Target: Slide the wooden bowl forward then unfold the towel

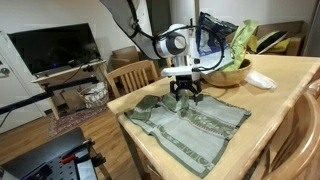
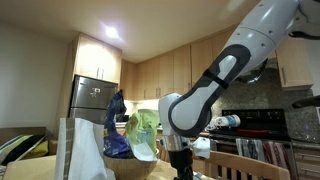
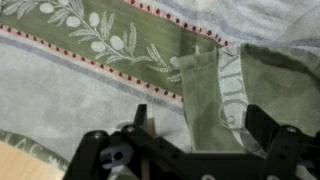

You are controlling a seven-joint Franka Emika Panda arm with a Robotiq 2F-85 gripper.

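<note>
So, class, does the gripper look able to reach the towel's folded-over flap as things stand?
Probably yes. The gripper hangs open right over the towel, its folded flap lying between the fingers in the wrist view, with nothing over it. The wooden bowl sits apart, out of the way.

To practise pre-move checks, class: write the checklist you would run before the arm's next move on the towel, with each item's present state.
1. Gripper open and empty: ok.
2. Gripper above the towel: ok.
3. Towel fully unfolded: not ok; the wrist view shows a flap doubled over.
4. Wooden bowl off the towel: ok.
5. Towel edge within the table: ok.
</note>
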